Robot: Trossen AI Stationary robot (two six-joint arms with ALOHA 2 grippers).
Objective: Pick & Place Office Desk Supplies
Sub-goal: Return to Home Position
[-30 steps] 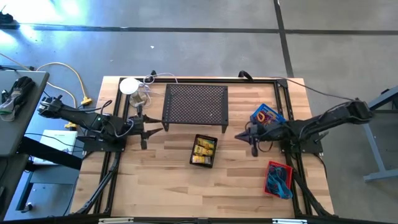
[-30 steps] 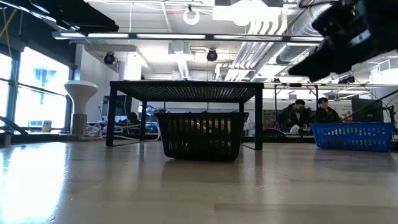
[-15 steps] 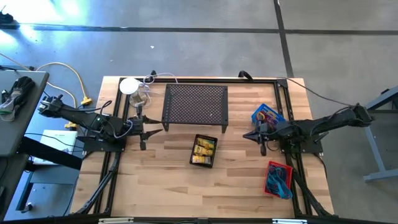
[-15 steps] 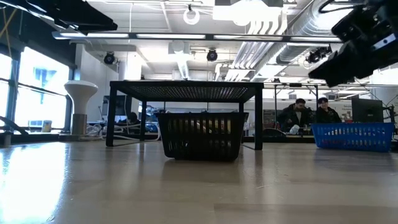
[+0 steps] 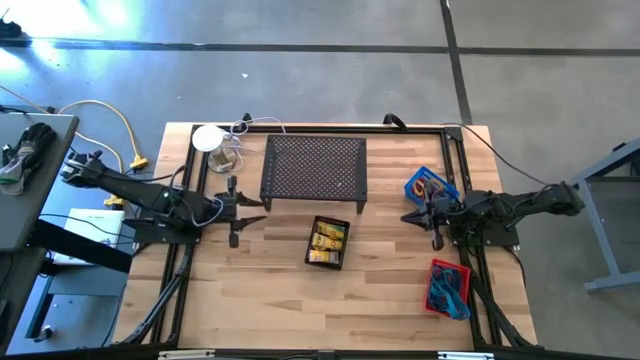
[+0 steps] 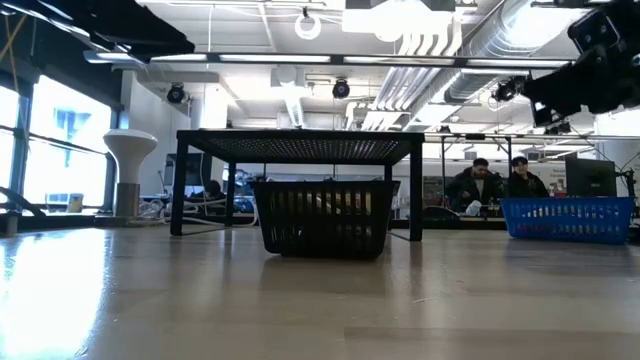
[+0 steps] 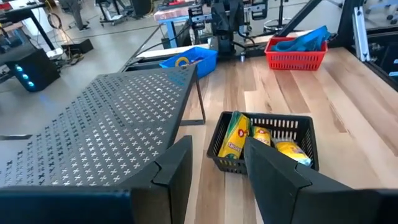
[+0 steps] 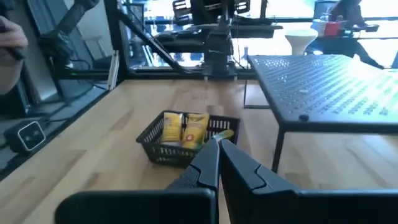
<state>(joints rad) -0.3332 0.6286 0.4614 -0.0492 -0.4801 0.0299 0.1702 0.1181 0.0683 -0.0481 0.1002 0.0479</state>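
Table (image 5: 270,295): wooden top, carrying 1 stand, 3 baskets and both arm bases.
Perforated stand (image 5: 314,168): black metal, standing on its legs at the rear centre of the table.
Left arm (image 5: 130,185): reaches in from the left edge and lies low over the table.
Right arm (image 5: 520,204): reaches in from the right edge and lies low over the table.
Left gripper (image 7: 216,149): just beside the front-left corner of the stand, pointing toward the table centre. Its 2 fingers are part open with a clear gap between them.
Right gripper (image 8: 219,144): above the table, just in front of the blue basket, pointing toward the table centre. Its 2 fingers are drawn narrow, tip against tip.
Black basket (image 7: 273,127): at the table centre, just in front of the stand.
Blue basket (image 6: 566,218): at the rear right, beside the stand.
Red basket (image 7: 296,58): at the front right, well apart from the black basket.
Yellow packets (image 7: 233,134): lying inside the black basket.
Coloured rings (image 5: 428,185): inside the blue basket, number not readable.
Blue items (image 5: 447,285): inside the red basket, shape not clear.
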